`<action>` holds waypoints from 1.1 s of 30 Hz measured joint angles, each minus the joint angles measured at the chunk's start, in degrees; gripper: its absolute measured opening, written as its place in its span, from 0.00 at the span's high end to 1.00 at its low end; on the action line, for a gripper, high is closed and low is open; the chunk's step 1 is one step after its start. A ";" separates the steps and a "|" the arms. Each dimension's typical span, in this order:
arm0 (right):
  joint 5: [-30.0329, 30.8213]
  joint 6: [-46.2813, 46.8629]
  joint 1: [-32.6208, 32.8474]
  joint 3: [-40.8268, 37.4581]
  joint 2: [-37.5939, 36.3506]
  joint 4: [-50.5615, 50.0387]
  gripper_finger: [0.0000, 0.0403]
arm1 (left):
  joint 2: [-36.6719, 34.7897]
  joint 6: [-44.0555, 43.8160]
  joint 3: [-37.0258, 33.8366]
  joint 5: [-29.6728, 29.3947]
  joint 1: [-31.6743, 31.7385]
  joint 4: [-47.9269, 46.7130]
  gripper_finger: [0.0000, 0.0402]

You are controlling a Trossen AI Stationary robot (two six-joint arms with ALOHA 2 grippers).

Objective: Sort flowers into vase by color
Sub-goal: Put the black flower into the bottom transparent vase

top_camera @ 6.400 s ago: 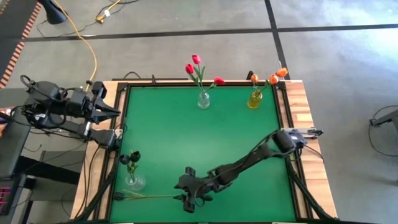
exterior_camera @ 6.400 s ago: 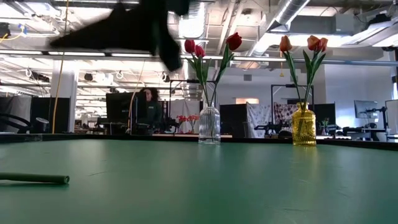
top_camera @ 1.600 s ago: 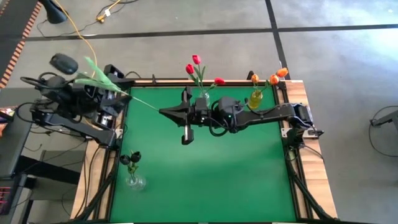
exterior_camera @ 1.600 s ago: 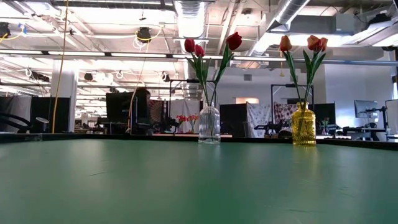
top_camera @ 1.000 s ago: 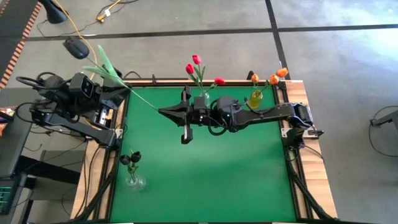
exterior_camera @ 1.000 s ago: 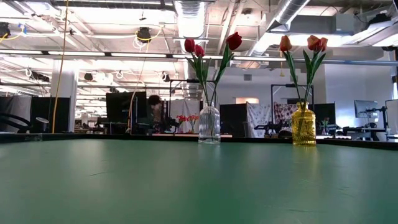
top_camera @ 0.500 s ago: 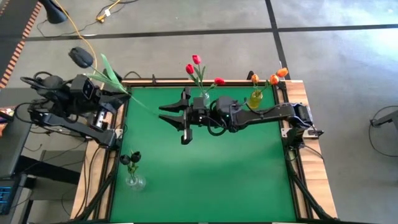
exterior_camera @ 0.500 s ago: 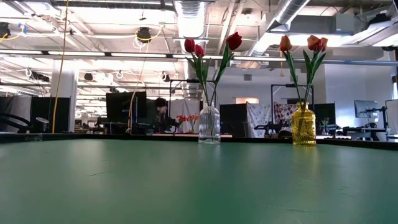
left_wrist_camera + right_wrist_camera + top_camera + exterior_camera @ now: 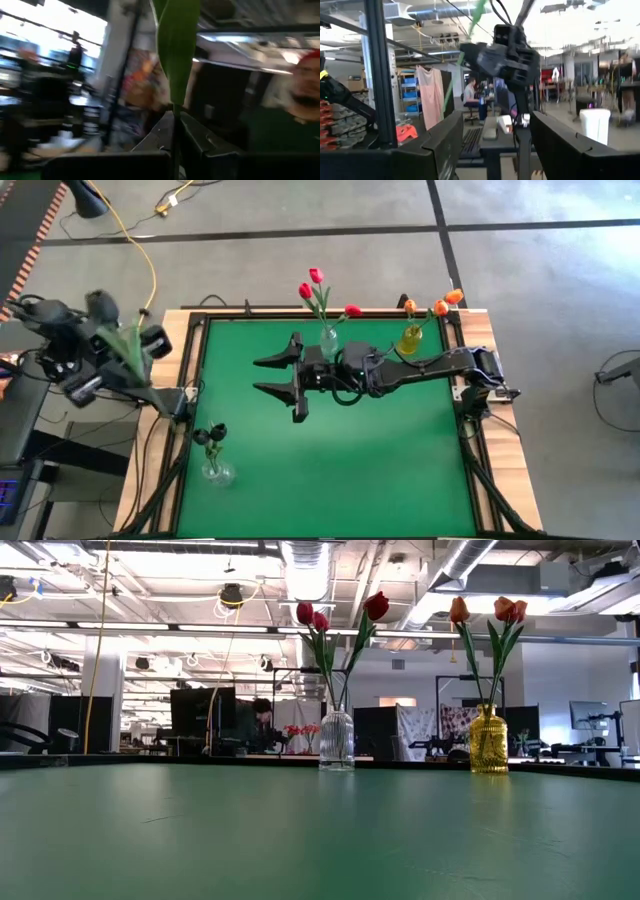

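My left gripper [image 9: 118, 348] is out past the table's left edge, shut on a dark-budded tulip [image 9: 100, 305] with green leaves [image 9: 127, 345]. My right gripper [image 9: 275, 374] hovers wide open over the far middle of the green mat, pointing toward the left arm and touching nothing. A clear vase with red tulips [image 9: 327, 338] and a yellow vase with orange tulips [image 9: 410, 338] stand at the far edge. A clear vase with dark tulips [image 9: 214, 468] stands near the left edge. My left gripper [image 9: 176, 139] pinches the tulip's thin stem [image 9: 175, 125] between its two fingers, just below a broad green leaf [image 9: 176, 50]. The flower is lifted clear, out beyond the table's left edge. Its leaf rises past the fingers and its dark bud lies farther out.
The black frame rail [image 9: 190, 395] runs along the mat's left edge between the left arm and the dark-tulip vase. The near half of the green mat [image 9: 340, 470] is bare except for the dark-tulip vase at its left. A person sits at a desk [image 9: 258, 725] in the room beyond the table.
My right gripper opened wide and let go of the stem, after rising from the near part of the mat to the far middle. My left arm swung the tulip away toward the left, off the table. The flower turned, and its stem no longer reaches over the mat.
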 joint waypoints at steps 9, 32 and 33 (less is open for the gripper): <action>0.01 5.35 0.11 0.00 0.00 -5.82 0.37 | -0.65 1.69 -2.14 10.60 -0.24 -6.64 1.00; -0.01 12.77 1.08 0.00 0.00 -13.75 0.37 | -1.36 9.66 -18.62 -1.05 -24.07 -0.84 1.00; -0.01 12.79 1.08 0.00 0.00 -13.77 0.37 | -1.83 9.60 -18.62 -2.52 -24.91 -1.30 1.00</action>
